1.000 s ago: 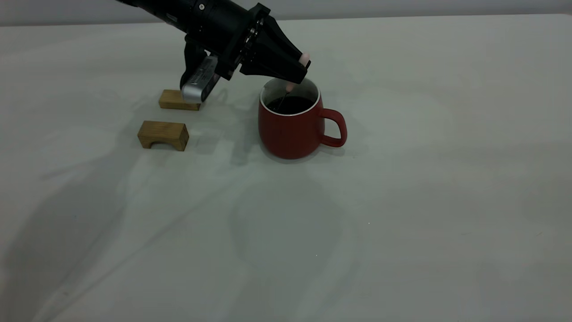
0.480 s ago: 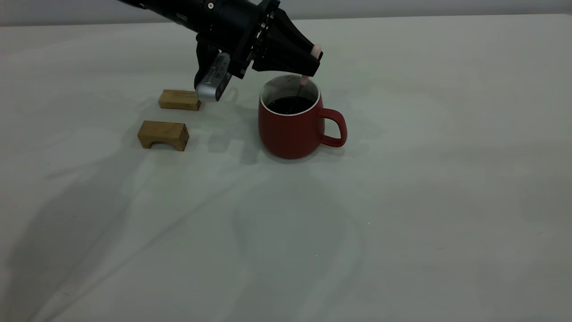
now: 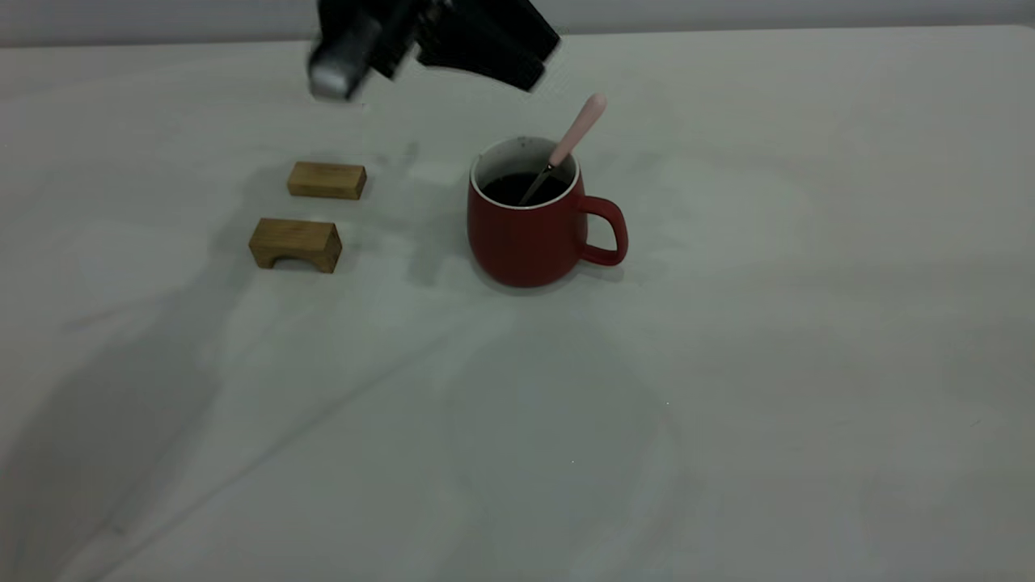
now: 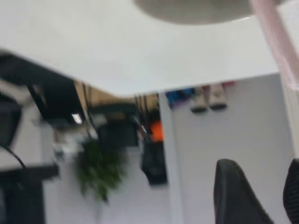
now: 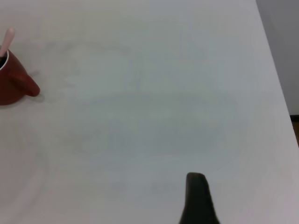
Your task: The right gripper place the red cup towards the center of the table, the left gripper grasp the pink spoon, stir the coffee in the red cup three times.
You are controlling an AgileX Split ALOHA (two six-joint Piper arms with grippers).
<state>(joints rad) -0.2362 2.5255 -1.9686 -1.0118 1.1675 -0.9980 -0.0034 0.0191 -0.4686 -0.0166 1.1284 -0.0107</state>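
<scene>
**Spoon left leaning in the cup, left pincer clear above it**

The rounded dark red cup (image 3: 525,230) with the white inside is seen standing near the middle of the wide pale grey table (image 3: 728,404), its loop handle turned toward the right arm's side. Dark, glossy coffee (image 3: 517,187) is held in it. The slim pink-handled spoon (image 3: 570,145) with the grey metal neck is propped in the cup, its bowl sunk in the liquid and its handle leaned over the rim on the handle side. It is gripped by nothing.

The black left pincer (image 3: 517,61) is found above and behind the cup, apart from the spoon, blurred. Its fingers appear parted in the left wrist view, with nothing between them. Whether the right pincer (image 5: 198,200) is spread or pressed together cannot be told; only one dark finger is shown, over bare table well away from the cup.

Two small wooden blocks (image 3: 311,214) are set on the left arm's side of the cup.

A risk is judged in the spoon's lean: if it is nudged, it could be tipped out or coffee splashed.

The blocks and the whole cup are shown only by the exterior view. The left wrist view shows mostly the room beyond the table, with a strip of pink handle.
</scene>
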